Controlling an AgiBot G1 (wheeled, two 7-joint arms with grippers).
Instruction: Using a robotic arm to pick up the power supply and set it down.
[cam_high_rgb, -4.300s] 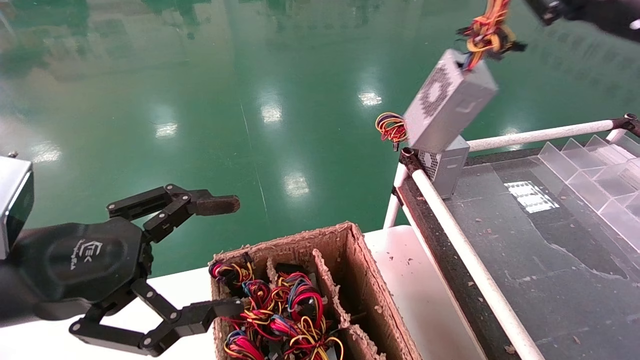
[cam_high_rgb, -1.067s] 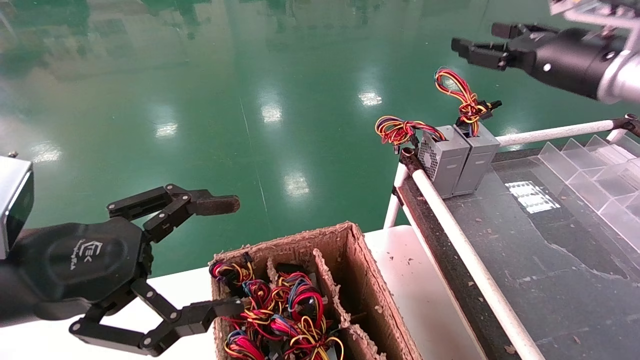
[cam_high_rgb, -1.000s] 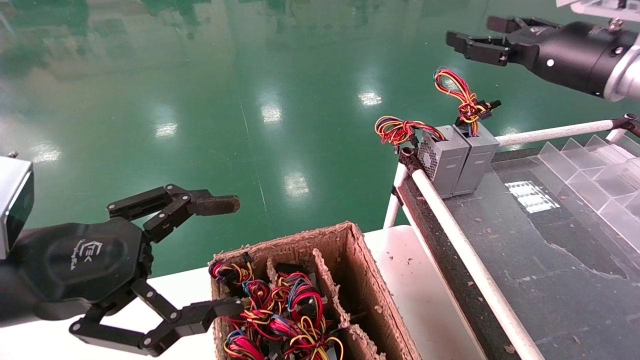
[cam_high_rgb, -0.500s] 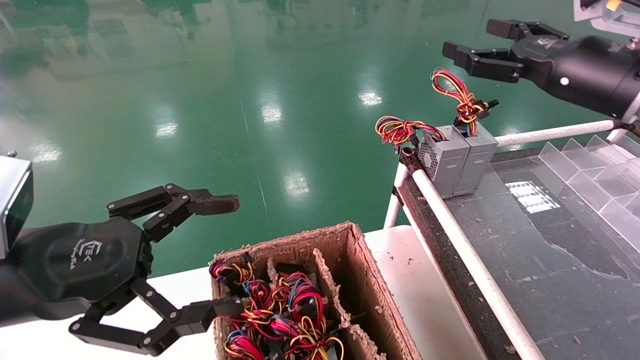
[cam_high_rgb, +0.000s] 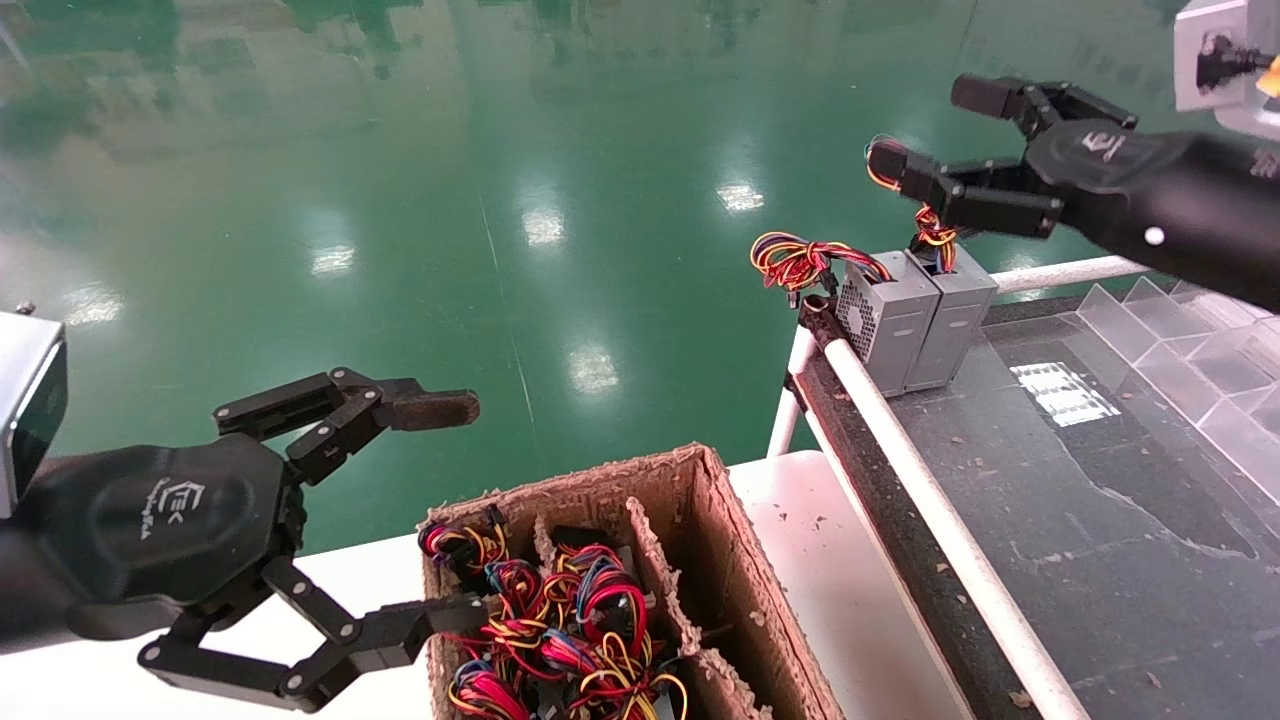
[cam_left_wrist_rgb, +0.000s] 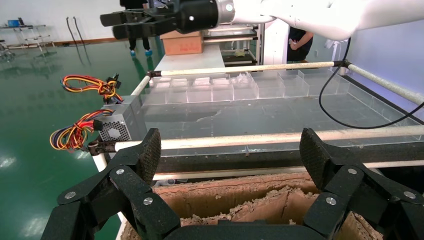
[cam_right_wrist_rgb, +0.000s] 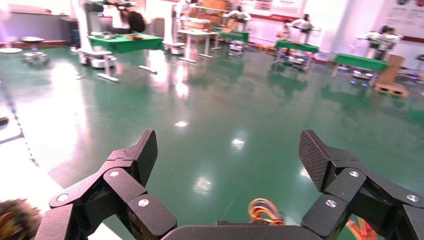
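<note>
Above, my right gripper (cam_high_rgb: 930, 135) hangs in the air over the far left corner of the dark desk (cam_high_rgb: 1080, 520), jaws spread wide and empty. Directly beneath it the power supply (cam_high_rgb: 960, 318) stands upright on that corner, its tuft of red, yellow and orange wires (cam_high_rgb: 935, 240) rising towards my lower finger (cam_high_rgb: 905, 165), which crosses in front of it; whether they touch I cannot tell. Touching the supply's left side is the twin grey box (cam_high_rgb: 885, 318), vent face outward, its tied wire loop (cam_high_rgb: 795, 260) hanging past the white rail (cam_high_rgb: 940, 520) along the desk's left edge. My left gripper (cam_high_rgb: 440, 510) is parked high, jaws released, at the cardboard box (cam_high_rgb: 700, 540) of wired units on the white desk (cam_high_rgb: 830, 590).
</note>
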